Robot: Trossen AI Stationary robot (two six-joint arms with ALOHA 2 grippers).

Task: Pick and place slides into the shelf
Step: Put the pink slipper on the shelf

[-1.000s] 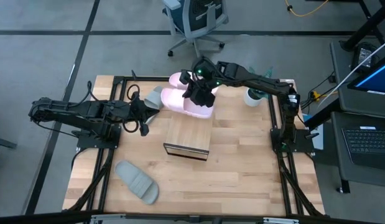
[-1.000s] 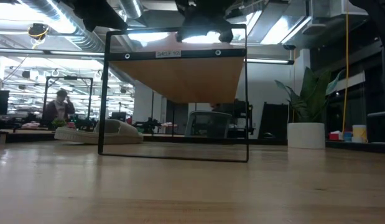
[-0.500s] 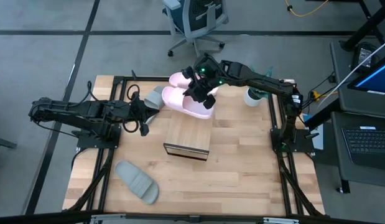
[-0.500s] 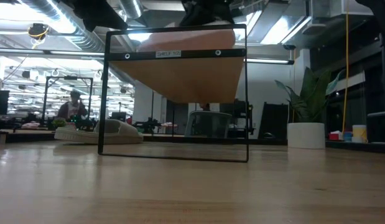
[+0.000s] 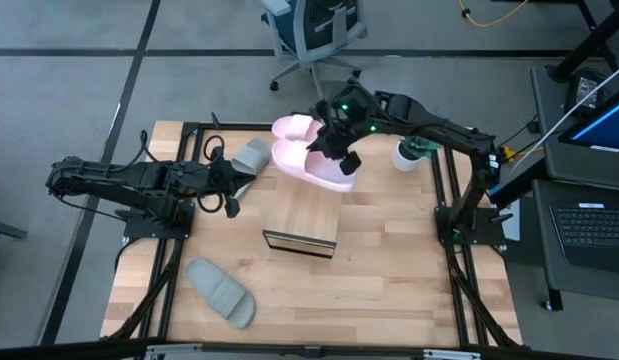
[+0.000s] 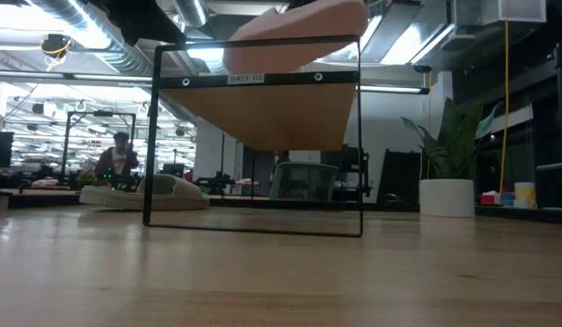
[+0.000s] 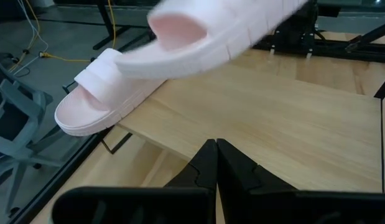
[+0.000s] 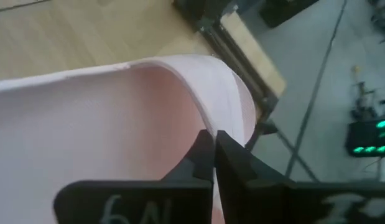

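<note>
wooden tabletop (image 5: pixel 389 260) w/ the shelf (image 5: pixel 302 221) sitting mid-table. right gripper (image 5: pixel 334 148) is clamping a pink slide (image 5: pixel 316 167) in the air above the far part of the shelf's top, long axis angling across it. second pink slide (image 5: pixel 291 127) is lying behind. left gripper (image 5: pixel 227 183) is waiting beside the shelf, fingers pressed together on nothing.
</note>
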